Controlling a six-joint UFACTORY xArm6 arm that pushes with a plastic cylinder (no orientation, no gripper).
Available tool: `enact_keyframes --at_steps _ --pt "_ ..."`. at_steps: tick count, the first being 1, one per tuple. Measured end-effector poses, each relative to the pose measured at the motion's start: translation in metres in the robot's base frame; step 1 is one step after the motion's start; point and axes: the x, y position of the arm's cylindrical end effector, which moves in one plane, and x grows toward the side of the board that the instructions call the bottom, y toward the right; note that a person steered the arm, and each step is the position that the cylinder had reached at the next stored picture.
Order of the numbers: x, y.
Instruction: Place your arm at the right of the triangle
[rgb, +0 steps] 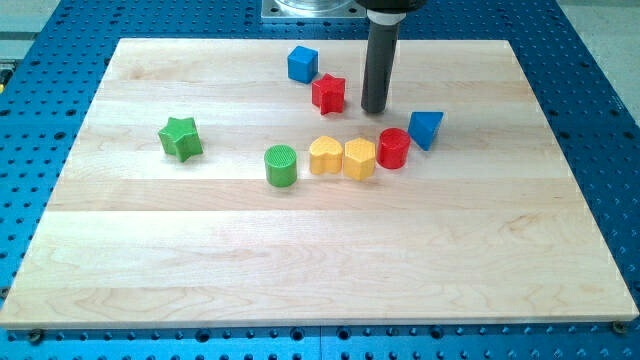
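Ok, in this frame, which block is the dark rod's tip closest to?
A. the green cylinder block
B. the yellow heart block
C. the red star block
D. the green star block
C: my tip sits just to the view's right of the red star block, a small gap apart, up and to the view's left of the blue triangle block.

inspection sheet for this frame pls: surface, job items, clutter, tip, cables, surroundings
Surface: wooden board, pale, flat.
Job's things: blue triangle, right of the red cylinder, close or touching.
Clutter: blue cube, red star, green star, green cylinder, yellow heart, yellow hexagon.
Grippers: none; my tip is right of the red star, up and left of the triangle.
Cables: nothing seen.
Surroundings: blue perforated table; metal base at the view's top.
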Motion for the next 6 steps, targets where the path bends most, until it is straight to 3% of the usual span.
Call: enact_keyframes --at_steps 2,4,5,6 --pt "0.028 -0.072" --pt "0.006 0.041" --pt "0.010 0.139" --pt "0.044 0.163"
